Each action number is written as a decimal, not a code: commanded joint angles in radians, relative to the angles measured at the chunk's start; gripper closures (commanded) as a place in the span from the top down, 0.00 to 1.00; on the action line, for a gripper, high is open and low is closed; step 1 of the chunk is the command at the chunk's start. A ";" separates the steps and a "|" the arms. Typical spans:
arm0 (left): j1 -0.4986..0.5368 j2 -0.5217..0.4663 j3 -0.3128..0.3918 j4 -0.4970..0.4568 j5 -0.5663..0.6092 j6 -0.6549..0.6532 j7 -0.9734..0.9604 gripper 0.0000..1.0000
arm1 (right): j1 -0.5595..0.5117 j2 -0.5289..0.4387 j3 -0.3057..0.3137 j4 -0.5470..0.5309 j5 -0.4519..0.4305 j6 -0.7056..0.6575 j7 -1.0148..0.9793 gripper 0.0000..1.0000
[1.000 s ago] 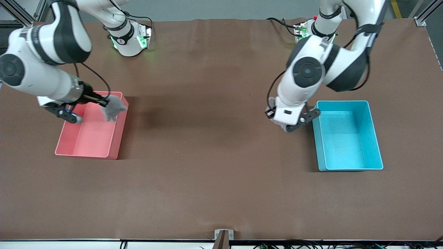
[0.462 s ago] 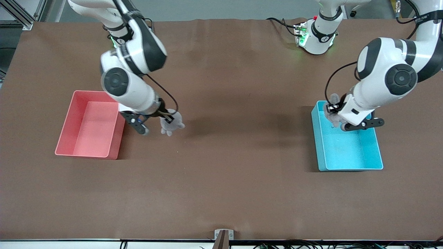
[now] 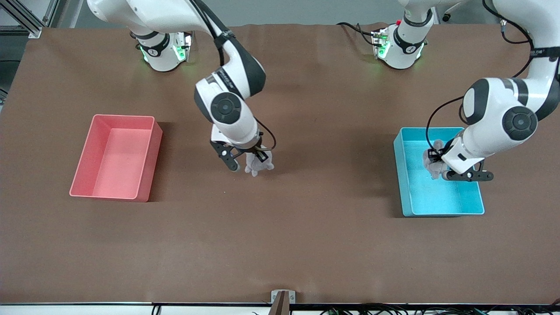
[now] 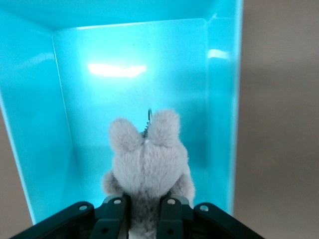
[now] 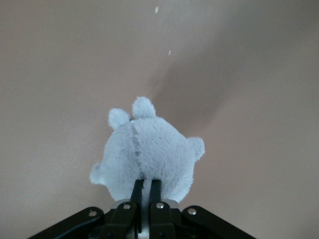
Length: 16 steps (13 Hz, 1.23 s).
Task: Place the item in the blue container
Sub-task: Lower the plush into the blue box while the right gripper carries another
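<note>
The blue container [image 3: 437, 201] is a cyan open bin toward the left arm's end of the table. My left gripper [image 3: 433, 162] hangs over its inside, shut on a grey plush toy [image 3: 432, 166]. In the left wrist view the toy [image 4: 147, 159] with two ears sits between the fingers [image 4: 115, 214], above the bin's floor [image 4: 129, 59]. My right gripper [image 3: 258, 158] is over the bare middle of the table, shut on a second grey plush toy [image 3: 258, 165]. The right wrist view shows that toy [image 5: 147, 157] pinched by narrow fingers [image 5: 137, 191] over brown tabletop.
A pink bin [image 3: 114, 156] of the same size stands toward the right arm's end of the table. The brown table mat [image 3: 280, 245] stretches wide between the two bins and toward the front camera.
The right arm has carried its plush toy from over the pink bin to the middle of the table. The left arm has swung its toy from beside the blue container to over its inside.
</note>
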 commanded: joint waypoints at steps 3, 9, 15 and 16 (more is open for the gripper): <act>0.060 0.106 -0.007 0.024 0.090 0.076 0.023 0.01 | 0.059 0.171 -0.013 0.114 0.007 0.148 0.142 0.00; 0.083 0.168 -0.007 0.021 0.092 0.102 0.049 0.11 | 0.082 0.165 -0.013 0.115 0.005 0.128 0.155 0.00; 0.079 0.137 -0.013 0.024 0.092 0.090 0.047 1.00 | 0.111 0.166 -0.013 0.114 -0.001 0.130 0.193 0.00; 0.079 0.125 -0.016 0.024 0.092 0.089 0.043 1.00 | 0.111 0.165 -0.015 0.114 -0.001 0.130 0.193 0.00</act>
